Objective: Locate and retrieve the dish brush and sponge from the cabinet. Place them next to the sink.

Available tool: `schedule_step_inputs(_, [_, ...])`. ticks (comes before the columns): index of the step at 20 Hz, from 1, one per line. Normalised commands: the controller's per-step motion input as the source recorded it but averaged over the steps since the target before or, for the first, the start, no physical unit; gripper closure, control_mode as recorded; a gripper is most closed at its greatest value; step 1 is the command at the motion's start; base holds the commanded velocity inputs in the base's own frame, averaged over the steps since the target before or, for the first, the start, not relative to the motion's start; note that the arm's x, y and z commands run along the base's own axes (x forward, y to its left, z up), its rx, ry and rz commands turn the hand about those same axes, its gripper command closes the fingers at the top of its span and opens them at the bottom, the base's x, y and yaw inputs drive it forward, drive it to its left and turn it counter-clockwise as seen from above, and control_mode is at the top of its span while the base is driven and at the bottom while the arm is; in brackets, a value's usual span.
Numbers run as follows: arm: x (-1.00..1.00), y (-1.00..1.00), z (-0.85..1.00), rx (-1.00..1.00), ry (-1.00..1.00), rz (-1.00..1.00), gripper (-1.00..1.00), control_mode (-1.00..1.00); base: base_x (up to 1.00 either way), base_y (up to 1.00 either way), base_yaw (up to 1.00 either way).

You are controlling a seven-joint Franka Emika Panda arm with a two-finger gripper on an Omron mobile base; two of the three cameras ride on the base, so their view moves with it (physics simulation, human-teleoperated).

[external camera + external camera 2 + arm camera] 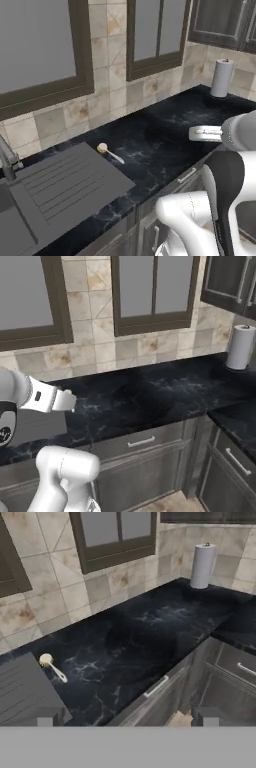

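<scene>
The dish brush [109, 152], a white handle with a yellowish head, lies on the black counter right beside the sink's ribbed drainboard [65, 180]; the hand view also catches the brush [51, 666] at the left. My gripper [192, 133] hovers above the counter's front edge, well to the right of the brush, and holds nothing. Its fingertips [52, 717] stand wide apart, so it is open. The cabinet [227, 281] hangs at the upper right with its doors closed. The sponge is out of view.
A paper towel roll [221, 77] stands upright at the counter's far right corner. The faucet [6, 160] rises at the far left. Dark-framed windows [150, 35] line the tiled wall. Lower drawers and doors [142, 442] run under the counter.
</scene>
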Motion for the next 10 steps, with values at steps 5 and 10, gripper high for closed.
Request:
schedule_step_inputs(5, [0.00, 0.00, 0.00, 0.00, 0.00, 0.00, -1.00, 1.00, -0.09, 0.00, -0.45])
schedule_step_inputs(10, [0.00, 0.00, 0.00, 0.00, 0.00, 0.00, -1.00, 1.00, -0.07, 0.00, -0.45])
